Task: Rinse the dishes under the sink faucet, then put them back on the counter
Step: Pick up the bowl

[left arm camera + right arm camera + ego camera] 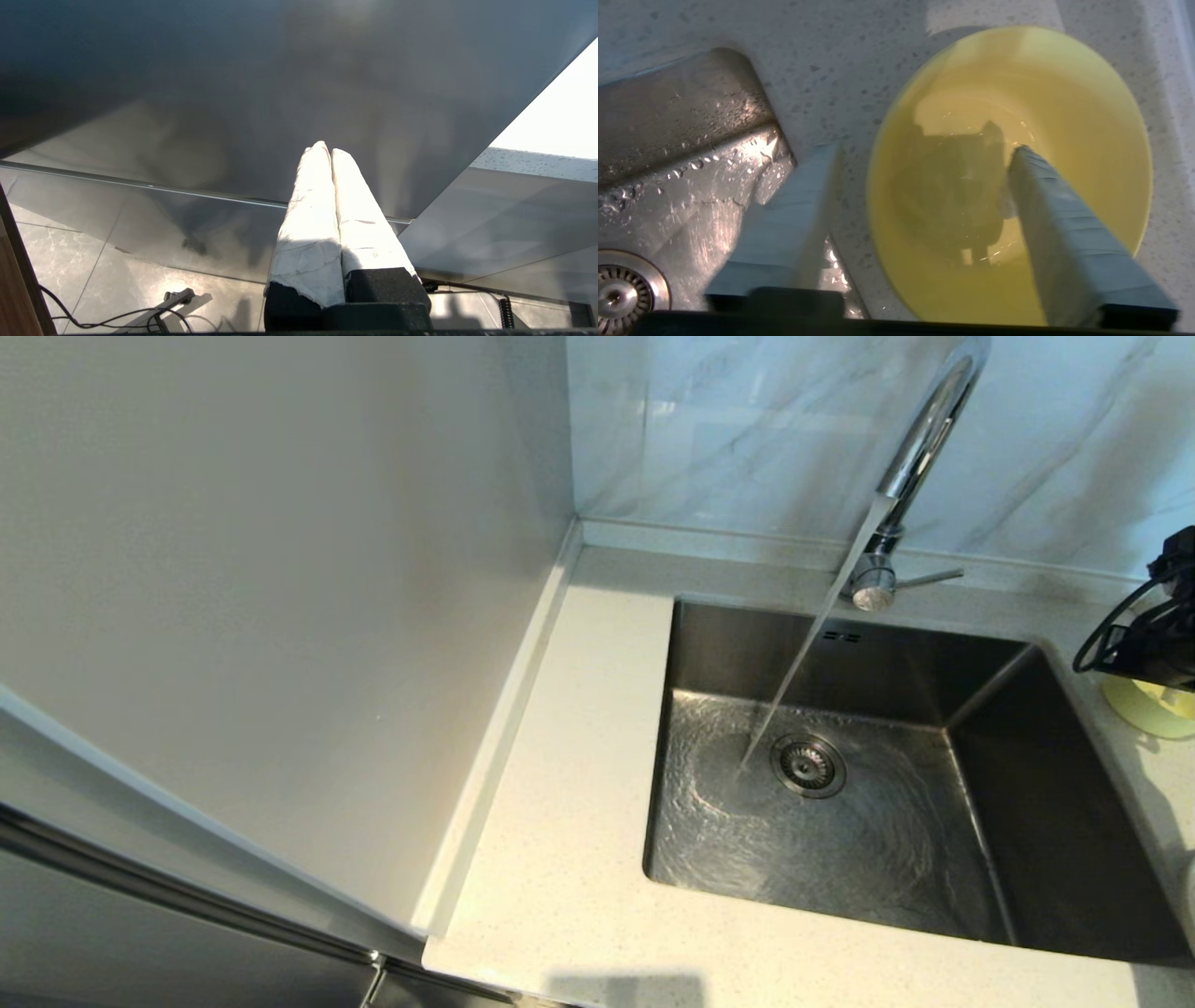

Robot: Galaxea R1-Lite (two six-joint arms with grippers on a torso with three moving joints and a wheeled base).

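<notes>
The pale yellow bowl [1017, 154] sits upright on the speckled counter [859, 70], right of the steel basin; its rim [1144, 709] shows at the head view's right edge. My right gripper [924, 149] is open above it, one finger over the bowl's inside, the other over the counter next to the basin corner. Its black body [1153, 635] hangs over the bowl. The chrome faucet [920, 448] runs a stream of water into the basin [747, 653]. Chopsticks and plate are out of view. My left gripper [325, 149] is shut on nothing, parked outside the head view.
A wide strip of counter [579, 784] lies left of the basin, bounded by a low raised rim and a plain wall panel [280, 569]. The drain strainer [808, 765] sits mid-basin. Marble backsplash rises behind the faucet.
</notes>
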